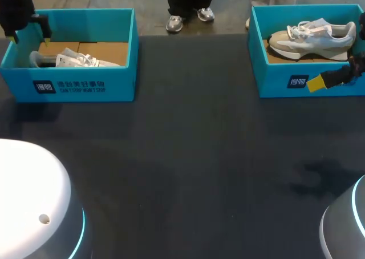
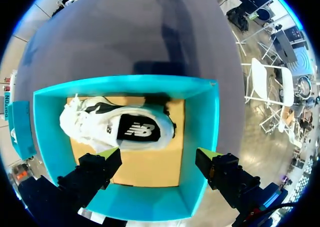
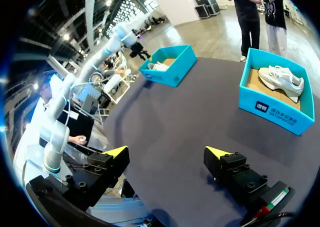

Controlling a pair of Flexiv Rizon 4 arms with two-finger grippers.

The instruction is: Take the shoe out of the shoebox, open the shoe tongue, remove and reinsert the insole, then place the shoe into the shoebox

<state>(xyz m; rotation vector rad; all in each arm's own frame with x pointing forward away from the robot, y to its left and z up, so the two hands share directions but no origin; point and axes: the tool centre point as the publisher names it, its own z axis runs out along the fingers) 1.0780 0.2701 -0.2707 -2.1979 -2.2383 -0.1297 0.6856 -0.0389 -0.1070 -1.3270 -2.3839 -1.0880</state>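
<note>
Teal shoebox (image 2: 202, 112), white shoe (image 2: 100, 129) lying inside.
Left gripper (image 2: 157, 156) hangs above, fingers wide apart and empty; shoe lies just ahead, long axis along the finger line. Right gripper (image 3: 165, 154), likewise spread and empty, is well away.

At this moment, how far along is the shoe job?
Done: nothing visible. The left shoe and the right shoe each lie in their box. In hand: the left end effector hangs open above the left shoebox, holding nothing. The right end effector is open, short of the right shoebox. Left: lift-out, tongue, insole, return.
</note>
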